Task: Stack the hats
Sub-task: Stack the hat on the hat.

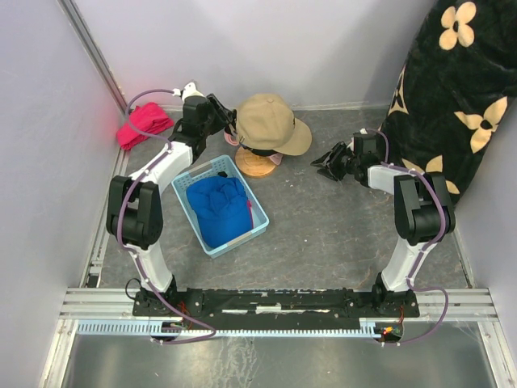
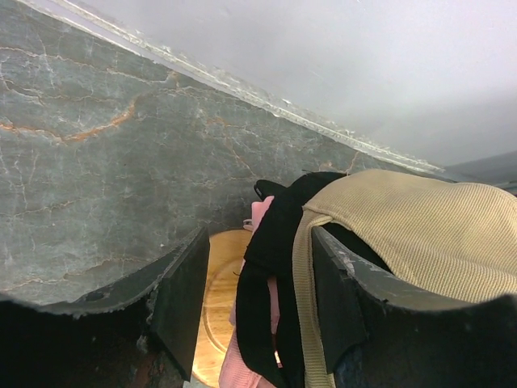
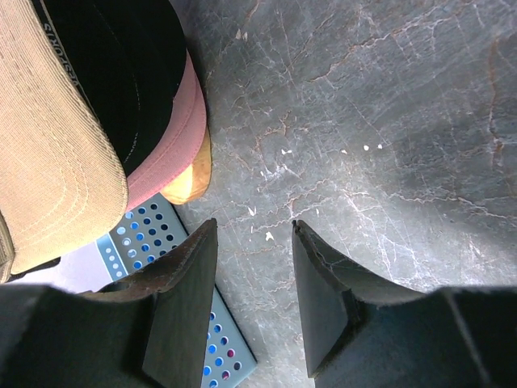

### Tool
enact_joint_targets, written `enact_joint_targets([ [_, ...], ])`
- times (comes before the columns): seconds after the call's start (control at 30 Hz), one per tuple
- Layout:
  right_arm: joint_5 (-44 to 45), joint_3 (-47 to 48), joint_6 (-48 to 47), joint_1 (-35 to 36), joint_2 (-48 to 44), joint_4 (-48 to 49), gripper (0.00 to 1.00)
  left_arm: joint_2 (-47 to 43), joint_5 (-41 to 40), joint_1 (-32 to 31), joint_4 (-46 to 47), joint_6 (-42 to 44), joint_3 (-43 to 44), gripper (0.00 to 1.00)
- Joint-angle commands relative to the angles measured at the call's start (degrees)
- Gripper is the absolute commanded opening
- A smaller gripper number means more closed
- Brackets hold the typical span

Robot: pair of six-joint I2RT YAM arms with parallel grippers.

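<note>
From above, blue hat (image 1: 220, 208) in basket (image 1: 236, 245); wrist views: left hand (image 2: 258, 242), right hand (image 3: 254, 230) wide.

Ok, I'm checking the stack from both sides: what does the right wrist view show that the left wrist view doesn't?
Only the right wrist: a corner of the blue basket and the right gripper, open over the table. Only the left wrist: the back wall and the left gripper, fingers apart at the stack's rear. Both: tan cap over black cap, pink cap, wooden stand.

R hand (image 3: 254, 228) parted over tbl (image 3: 363, 121), tan cap (image 3: 48, 145) atop black cap (image 3: 121, 73), pink cap (image 3: 174, 149), blue basket (image 3: 141, 230)
</note>
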Motion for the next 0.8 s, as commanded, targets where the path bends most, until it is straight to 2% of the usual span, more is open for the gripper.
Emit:
enact_joint_targets([
  [0.0, 0.03, 1.62, -1.7, 0.04, -3.07, 0.39, 0.5, -3.0, 1.09, -0.23, 0.7, -2.75, 1.94, 0.6],
  [0.1, -0.04, 1.58, -1.93, 0.09, -3.69, 0.58, 0.5, -3.59, 0.82, -0.23, 0.63, -3.23, 1.6, 0.62],
  [0.13, 0.0, 1.56, -2.04, 0.06, -3.95, 0.6, 0.5, -3.78, 0.68, -0.2, 0.65, -3.48, 1.42, 0.7],
  [0.17, 0.02, 1.51, -2.11, 0.06, -4.16, 0.65, 0.5, -4.0, 0.66, -0.22, 0.65, -3.71, 1.39, 0.71],
  [0.77, 4.05, 2.29, -5.78, 0.99, -15.02, -4.4, 0.5, -10.84, -5.25, -0.57, -0.02, -5.3, -1.89, 0.72],
])
